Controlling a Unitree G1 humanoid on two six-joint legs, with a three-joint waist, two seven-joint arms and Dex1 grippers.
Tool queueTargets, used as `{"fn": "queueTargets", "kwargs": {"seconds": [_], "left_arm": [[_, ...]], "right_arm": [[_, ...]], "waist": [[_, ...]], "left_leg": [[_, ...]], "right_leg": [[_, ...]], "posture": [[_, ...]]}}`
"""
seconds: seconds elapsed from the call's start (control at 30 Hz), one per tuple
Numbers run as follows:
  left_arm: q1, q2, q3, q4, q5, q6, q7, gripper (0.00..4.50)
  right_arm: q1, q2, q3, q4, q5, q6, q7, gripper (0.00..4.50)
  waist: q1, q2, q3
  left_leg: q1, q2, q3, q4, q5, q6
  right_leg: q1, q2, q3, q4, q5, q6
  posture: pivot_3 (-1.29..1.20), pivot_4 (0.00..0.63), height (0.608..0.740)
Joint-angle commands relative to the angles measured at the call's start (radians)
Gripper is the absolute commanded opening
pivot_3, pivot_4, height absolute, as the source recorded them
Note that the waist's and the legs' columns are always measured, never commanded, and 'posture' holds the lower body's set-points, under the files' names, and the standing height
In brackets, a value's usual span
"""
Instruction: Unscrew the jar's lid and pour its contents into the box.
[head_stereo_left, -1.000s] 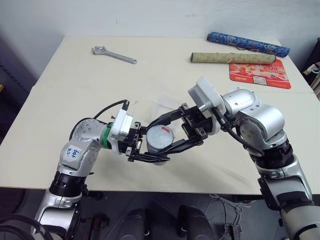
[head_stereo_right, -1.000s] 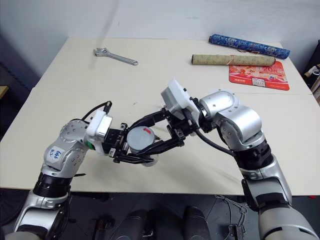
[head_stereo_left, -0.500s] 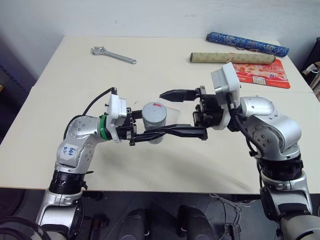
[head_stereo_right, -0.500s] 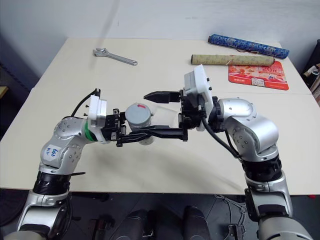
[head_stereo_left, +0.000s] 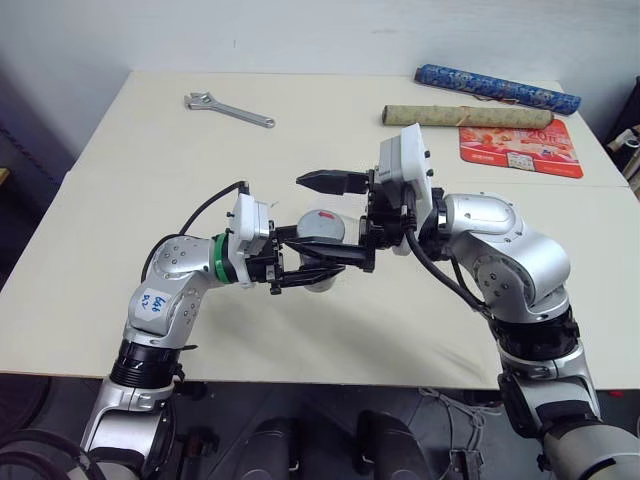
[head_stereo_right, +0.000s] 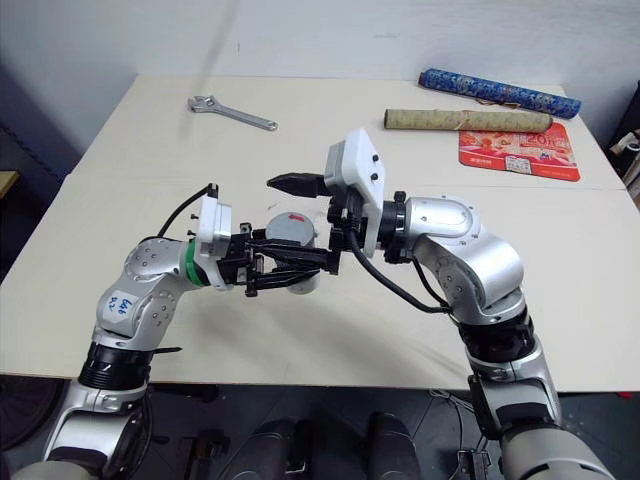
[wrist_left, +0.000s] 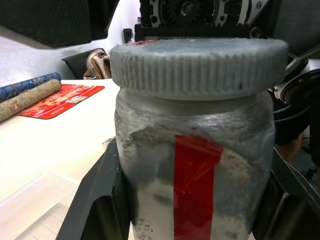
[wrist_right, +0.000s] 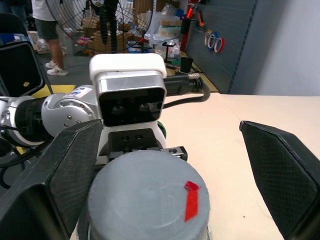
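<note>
Grey lid: the small round ribbed grey screw cap (wrist_right: 147, 192) with a red mark on its top sits on the jar, still screwed down.
Jar: the small whitish-clear cylindrical jar (wrist_left: 192, 175) with a vertical red stripe label is held above the surface, roughly upright, between the two arms.
Left tool: the left tool (head_stereo_left: 300, 266) is clenched on the jar's body, its black fingers (wrist_left: 102, 200) pressing both sides (the stripe faces its wrist camera).
Right tool: the right tool (head_stereo_left: 335, 220) is spread wide and grasps nothing; one black finger (head_stereo_left: 330, 182) stands beyond the lid, the other runs along the jar's near side, so the lid lies between them without a visible touch.
Box: the shallow translucent white plastic box (wrist_left: 35, 207) lies on the surface just below and beyond the jar.
Contents: cannot tell through the jar wall.
Surface: the pale cream surface (head_stereo_left: 330, 120) also carries a silver adjustable wrench (head_stereo_left: 228, 109) at the far left, and at the far right a blue patterned rolled tube (head_stereo_left: 497, 89), a tan rolled tube (head_stereo_left: 465, 116) and a flat red mat (head_stereo_left: 522, 145).
</note>
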Motion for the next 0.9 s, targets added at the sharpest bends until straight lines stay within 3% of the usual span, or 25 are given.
{"fn": "queueTargets", "kwargs": {"seconds": [0.03, 0.5, 0.9], "left_arm": [[-0.007, -0.005, 0.003, -0.03, -0.006, -0.017, 0.0, 2.35], [0.002, -0.009, 0.013, -0.033, -0.017, -0.025, 0.0, 2.35], [-0.007, -0.006, 0.019, -0.013, -0.011, -0.031, 0.001, 2.35]], "right_arm": [[-0.013, 0.006, -0.009, -0.006, 0.001, -0.022, 0.001, 4.47], [0.044, -0.058, -0.077, 0.136, 0.006, -0.113, 0.116, 4.47], [0.1, -0.116, -0.129, 0.092, 0.087, -0.068, 0.146, 4.47]], "waist": [[-0.001, 0.0, 0.0], [-0.001, 0.0, 0.0], [0.0, 0.0, 0.0]], "left_leg": [[0.0, 0.0, 0.0, 0.0, 0.0, 0.0], [0.0, 0.0, 0.0, 0.0, 0.0, 0.0], [0.0, 0.0, 0.0, 0.0, 0.0, 0.0]], "right_leg": [[0.0, 0.0, 0.0, 0.0, 0.0, 0.0], [0.0, 0.0, 0.0, 0.0, 0.0, 0.0], [0.0, 0.0, 0.0, 0.0, 0.0, 0.0]], "posture": [[0.0, 0.15, 0.74], [0.0, 0.15, 0.74], [0.0, 0.15, 0.74]]}}
